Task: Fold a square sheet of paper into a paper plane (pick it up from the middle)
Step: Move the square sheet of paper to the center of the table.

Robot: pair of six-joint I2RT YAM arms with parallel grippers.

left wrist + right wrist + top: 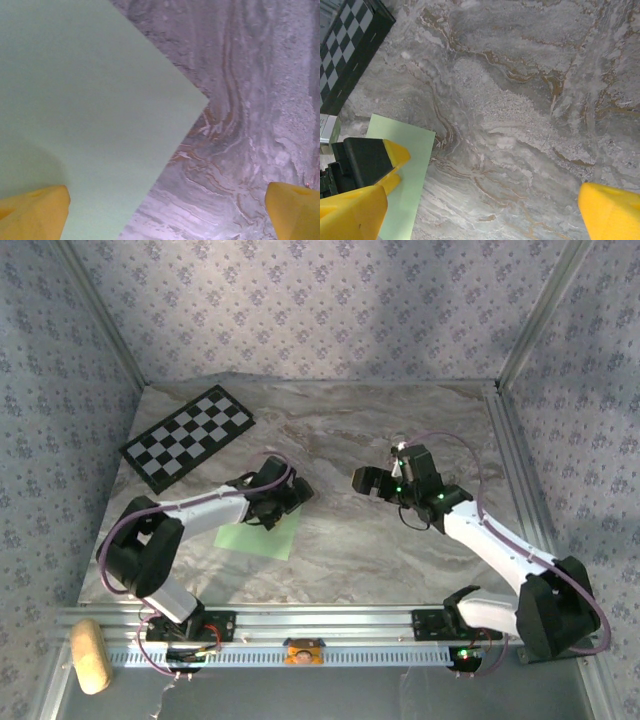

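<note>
Left gripper (275, 495), right gripper (365, 480): jaws wide, empty. Left hovers over a corner of the paper (262, 537), off middle; a pinch there could crumple it.

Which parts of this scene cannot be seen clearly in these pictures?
Top view: the left arm hides the far part of the light green square paper sheet.
Left wrist view: that sheet runs off the left and top edges.
Right wrist view: the black-and-white checkerboard is cut by the left edge.
Top view: the beige rounded object at the near left is too blurred to identify.
</note>
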